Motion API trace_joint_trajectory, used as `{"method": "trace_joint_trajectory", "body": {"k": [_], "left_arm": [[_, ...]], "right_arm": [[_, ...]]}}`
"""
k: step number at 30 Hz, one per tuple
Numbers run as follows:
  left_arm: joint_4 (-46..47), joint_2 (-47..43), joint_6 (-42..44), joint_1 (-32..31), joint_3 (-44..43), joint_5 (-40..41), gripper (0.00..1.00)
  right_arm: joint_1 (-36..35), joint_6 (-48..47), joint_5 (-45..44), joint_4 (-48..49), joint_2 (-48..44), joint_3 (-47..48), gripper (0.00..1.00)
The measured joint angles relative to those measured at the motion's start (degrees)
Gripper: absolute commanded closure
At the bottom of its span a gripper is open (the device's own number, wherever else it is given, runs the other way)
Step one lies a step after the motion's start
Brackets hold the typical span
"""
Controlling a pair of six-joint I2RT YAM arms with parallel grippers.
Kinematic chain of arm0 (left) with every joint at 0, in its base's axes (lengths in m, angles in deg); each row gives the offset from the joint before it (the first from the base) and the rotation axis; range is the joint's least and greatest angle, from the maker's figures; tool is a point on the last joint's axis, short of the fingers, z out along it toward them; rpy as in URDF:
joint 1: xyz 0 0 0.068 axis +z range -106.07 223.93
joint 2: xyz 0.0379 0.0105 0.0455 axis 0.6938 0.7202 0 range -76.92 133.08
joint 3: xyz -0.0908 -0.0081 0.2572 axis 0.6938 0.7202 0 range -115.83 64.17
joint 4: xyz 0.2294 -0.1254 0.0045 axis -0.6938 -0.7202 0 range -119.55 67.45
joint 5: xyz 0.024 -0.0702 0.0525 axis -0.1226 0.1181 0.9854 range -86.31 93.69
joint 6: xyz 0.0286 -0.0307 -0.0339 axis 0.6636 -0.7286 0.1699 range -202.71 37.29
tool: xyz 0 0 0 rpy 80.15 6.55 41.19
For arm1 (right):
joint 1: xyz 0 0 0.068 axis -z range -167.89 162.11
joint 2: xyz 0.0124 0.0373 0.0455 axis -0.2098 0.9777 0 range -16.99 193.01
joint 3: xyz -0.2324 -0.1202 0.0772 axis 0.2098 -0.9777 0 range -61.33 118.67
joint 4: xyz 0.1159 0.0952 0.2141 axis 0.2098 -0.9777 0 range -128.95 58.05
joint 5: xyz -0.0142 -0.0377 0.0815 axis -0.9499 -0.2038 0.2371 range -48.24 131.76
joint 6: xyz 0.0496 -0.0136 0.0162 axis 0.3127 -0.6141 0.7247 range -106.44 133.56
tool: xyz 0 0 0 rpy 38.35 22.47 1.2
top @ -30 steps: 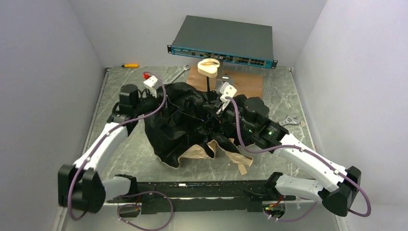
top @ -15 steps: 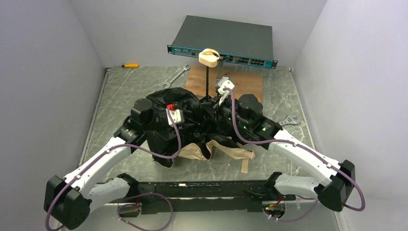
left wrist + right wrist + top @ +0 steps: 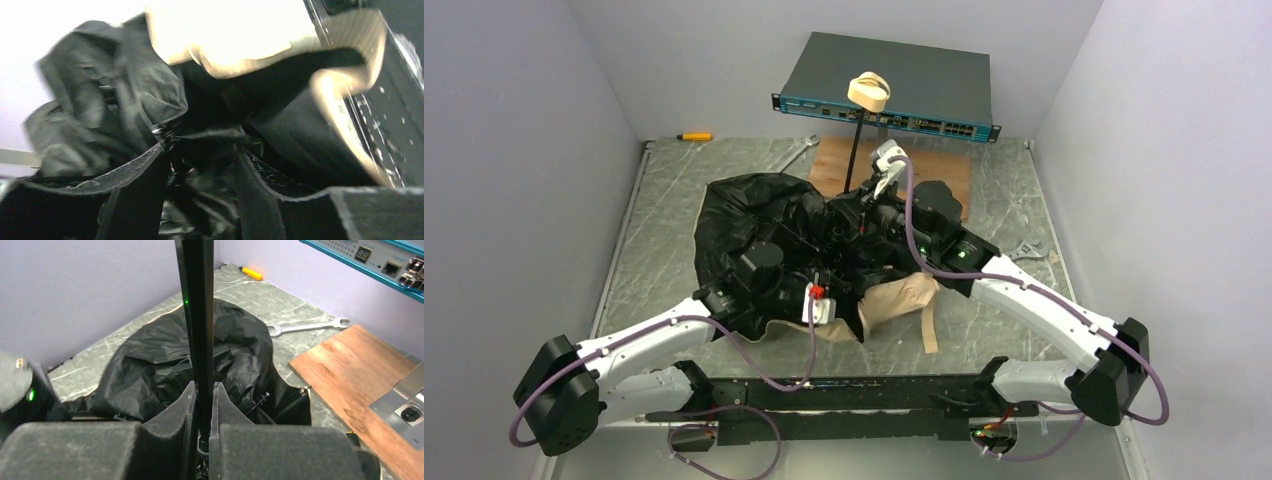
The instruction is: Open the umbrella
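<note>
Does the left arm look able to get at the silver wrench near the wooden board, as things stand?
Probably not directly. The left gripper is low in the umbrella, whose black canopy bulges between it and the wrench; it would have to back out and pass over.

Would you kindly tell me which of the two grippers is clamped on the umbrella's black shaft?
The right gripper: it pinches the shaft, whereas the left gripper merely straddles crumpled black canopy fabric.
</note>
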Motion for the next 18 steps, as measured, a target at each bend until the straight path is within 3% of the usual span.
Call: {"method": "trace_joint_trajectory", "body": {"k": [5, 12, 18], "left_arm": [[-1.77, -1.07, 5.33, -1.95, 5.97, 1.84, 0.35], [-7.28, -9.29, 5.73, 0.44, 7.30, 1.68, 0.32], [-13.07, -13.60, -2.25, 4.17, 2.34, 0.26, 0.26]], "right_arm": [[1.79, 1.27, -0.33, 0.07, 2.95, 1.57, 1.00], [1.99, -0.22, 0.20, 0.22, 2.67, 1.53, 1.00], [2.10, -3.63, 0.79, 0.39, -0.13, 0.50, 1.00]]}}
